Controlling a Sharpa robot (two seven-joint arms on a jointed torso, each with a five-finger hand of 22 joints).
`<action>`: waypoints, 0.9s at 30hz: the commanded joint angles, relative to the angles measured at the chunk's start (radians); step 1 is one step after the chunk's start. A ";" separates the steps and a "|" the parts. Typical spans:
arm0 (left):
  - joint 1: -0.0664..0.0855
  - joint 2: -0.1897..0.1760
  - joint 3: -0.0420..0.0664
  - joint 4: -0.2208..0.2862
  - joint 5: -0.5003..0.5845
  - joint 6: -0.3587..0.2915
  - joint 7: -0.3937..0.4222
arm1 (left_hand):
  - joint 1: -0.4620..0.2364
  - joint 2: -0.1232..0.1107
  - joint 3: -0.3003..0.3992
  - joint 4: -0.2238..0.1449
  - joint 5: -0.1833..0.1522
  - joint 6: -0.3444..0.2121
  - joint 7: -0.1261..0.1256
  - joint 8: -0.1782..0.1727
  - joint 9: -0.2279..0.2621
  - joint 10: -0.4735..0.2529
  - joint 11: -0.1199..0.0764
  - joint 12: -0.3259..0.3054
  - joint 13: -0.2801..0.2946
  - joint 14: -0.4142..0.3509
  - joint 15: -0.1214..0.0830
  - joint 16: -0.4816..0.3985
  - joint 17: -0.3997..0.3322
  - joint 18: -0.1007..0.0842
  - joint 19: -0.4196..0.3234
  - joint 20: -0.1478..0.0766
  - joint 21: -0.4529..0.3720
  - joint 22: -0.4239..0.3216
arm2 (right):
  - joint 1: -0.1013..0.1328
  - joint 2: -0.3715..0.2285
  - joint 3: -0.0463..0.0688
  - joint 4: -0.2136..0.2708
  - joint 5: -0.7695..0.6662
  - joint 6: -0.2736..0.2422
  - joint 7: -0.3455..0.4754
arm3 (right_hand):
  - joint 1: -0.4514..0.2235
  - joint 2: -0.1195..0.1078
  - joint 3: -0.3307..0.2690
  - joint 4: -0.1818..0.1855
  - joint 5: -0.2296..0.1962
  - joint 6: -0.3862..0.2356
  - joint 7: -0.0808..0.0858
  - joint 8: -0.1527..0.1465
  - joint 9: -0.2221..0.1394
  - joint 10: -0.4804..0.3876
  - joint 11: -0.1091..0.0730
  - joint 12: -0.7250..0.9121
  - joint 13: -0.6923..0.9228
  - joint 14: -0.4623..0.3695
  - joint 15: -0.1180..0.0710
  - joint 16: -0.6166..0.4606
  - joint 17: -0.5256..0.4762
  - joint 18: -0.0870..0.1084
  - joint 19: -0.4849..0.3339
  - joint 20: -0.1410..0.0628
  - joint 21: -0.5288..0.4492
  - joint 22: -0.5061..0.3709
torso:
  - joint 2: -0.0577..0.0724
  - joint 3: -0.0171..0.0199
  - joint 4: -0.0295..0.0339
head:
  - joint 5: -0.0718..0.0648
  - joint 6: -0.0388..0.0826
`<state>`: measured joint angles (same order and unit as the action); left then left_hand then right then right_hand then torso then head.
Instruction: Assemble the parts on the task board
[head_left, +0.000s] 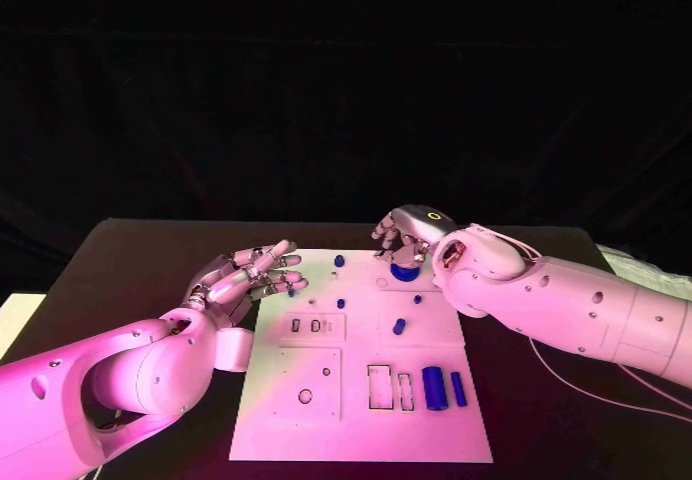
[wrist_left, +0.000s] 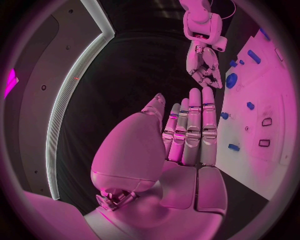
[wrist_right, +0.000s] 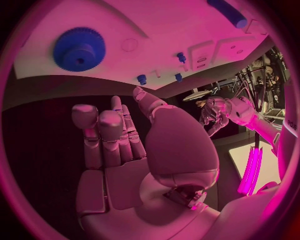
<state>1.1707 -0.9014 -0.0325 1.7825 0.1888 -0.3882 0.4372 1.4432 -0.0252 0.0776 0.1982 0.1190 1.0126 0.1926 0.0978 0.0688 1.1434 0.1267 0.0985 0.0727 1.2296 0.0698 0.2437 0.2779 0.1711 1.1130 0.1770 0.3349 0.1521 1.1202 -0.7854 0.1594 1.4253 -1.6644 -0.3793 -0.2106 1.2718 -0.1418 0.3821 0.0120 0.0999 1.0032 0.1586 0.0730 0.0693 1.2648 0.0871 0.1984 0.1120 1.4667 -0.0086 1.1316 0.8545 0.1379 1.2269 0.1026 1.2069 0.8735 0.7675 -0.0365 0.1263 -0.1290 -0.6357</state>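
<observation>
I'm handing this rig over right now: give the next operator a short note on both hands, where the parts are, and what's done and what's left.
Left hand: holds nothing, fingers apart, at the task board's left far edge.
Right hand: holds nothing, fingers hanging loosely just above the blue gear at the board's far end.
Parts: gear on the board's far end; several small blue pegs scattered over the far half; two long blue pieces lying at the near right, beside the rectangular slots.
Done: cannot tell which parts are seated.
Left: the near slots look unfilled; the long pieces probably still need placing.
</observation>
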 joint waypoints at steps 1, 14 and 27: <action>0.002 0.002 0.001 -0.001 0.001 0.020 0.001 | 0.009 0.002 0.000 -0.008 -0.004 -0.001 0.007 -0.004 -0.001 -0.002 0.008 -0.005 -0.001 -0.006 0.003 -0.006 0.002 0.009 -0.008 -0.001 -0.002 -0.001 | 0.000 -0.034 0.005 0.023 0.131 0.041 -0.070 | -0.019 -0.026 -0.035 0.017 0.039 -0.001 -0.024 -0.001 -0.001 0.137 -0.046 0.070 0.046 0.036 -0.024 0.067 0.089 -0.021 0.049 -0.020 0.052 0.086 | 0.000 0.0003 -0.0081 | -0.002 0.003; 0.001 0.005 0.001 -0.005 0.001 0.024 0.002 | 0.010 0.003 0.001 -0.009 -0.004 -0.001 0.007 -0.005 -0.001 -0.002 0.008 -0.005 -0.001 -0.007 0.003 -0.006 0.003 0.009 -0.008 -0.001 -0.002 -0.001 | -0.001 -0.075 0.013 0.005 0.182 0.183 -0.144 | 0.072 0.007 -0.349 0.226 0.086 -0.038 -0.021 0.000 -0.001 0.138 -0.040 0.902 0.990 0.066 -0.016 0.336 0.494 -0.074 0.170 -0.020 0.229 0.385 | 0.001 -0.0005 -0.0089 | -0.007 0.006; 0.001 0.008 0.001 -0.009 0.001 0.026 0.001 | 0.012 0.005 0.003 -0.011 -0.004 -0.001 0.007 -0.005 -0.001 -0.001 0.008 -0.006 -0.001 -0.007 0.003 -0.006 0.006 0.009 -0.009 -0.001 -0.002 -0.001 | -0.002 -0.054 0.013 -0.011 0.145 0.230 -0.160 | 0.112 0.022 -0.381 0.248 0.098 -0.027 -0.015 0.010 -0.001 0.241 -0.031 1.229 1.325 0.084 -0.008 0.393 0.609 -0.085 0.198 -0.011 0.262 0.448 | 0.002 -0.0010 -0.0083 | -0.011 0.002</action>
<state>1.1707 -0.8959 -0.0327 1.7727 0.1888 -0.3846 0.4343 1.4473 -0.0211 0.0828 0.1931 0.1190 1.0126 0.1925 0.0978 0.0688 1.1434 0.1268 0.0985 0.0727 1.2296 0.0698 0.2437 0.2823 0.1711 1.1130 0.1770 0.3349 0.1521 1.1185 -0.8417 0.1719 1.4158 -1.5006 -0.1882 -0.3535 1.3714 -0.1194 0.0068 0.2594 0.1917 0.9736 0.1375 0.0770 0.0682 1.4619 0.0519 1.4241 1.3081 1.4665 -0.0211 1.5211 1.3080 0.0607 1.4183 0.0914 1.4640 1.3081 0.7698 -0.0370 0.1177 -0.1389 -0.6334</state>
